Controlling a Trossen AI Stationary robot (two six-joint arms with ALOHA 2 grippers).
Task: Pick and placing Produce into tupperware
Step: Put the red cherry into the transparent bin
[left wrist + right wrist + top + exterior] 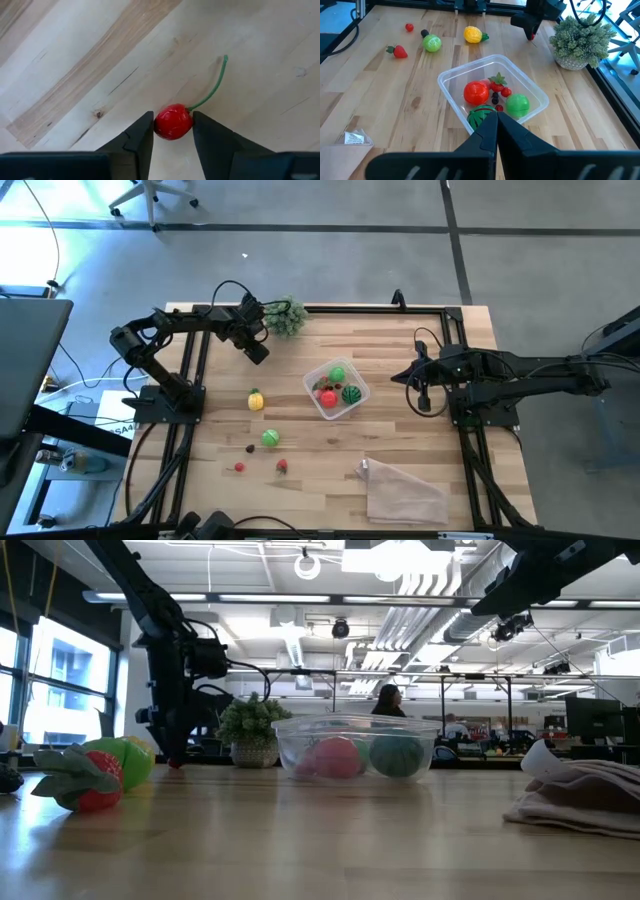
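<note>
Fingers of the left gripper (172,131) stand on either side of one red cherry (173,121), both pressed against its sides, so they pinch it low in the left wrist frame; its green stem curves toward the upper right over bare table (75,60). In the high view this gripper (256,352) sits left of centre, just below one leafy clump (285,317) in the upper middle.

One clear tupperware (337,389) lies at frame centre, well right of the cherry. It holds one red fruit (475,92), one green ball (518,104), one striped melon ball (479,115), one leafy-topped strawberry (497,81) and what seem to be three or four tiny berries (506,92), too small to count surely.

Loose produce lower left in the high view: one yellow fruit (256,400), one green fruit (271,438), one dark berry (250,448), one small red berry (239,467) and one strawberry (282,466).

One pale pinkish cloth lies lower right.

At mid-right, the right gripper (424,402) hangs with its fingers pressed together, holding nothing.
</note>
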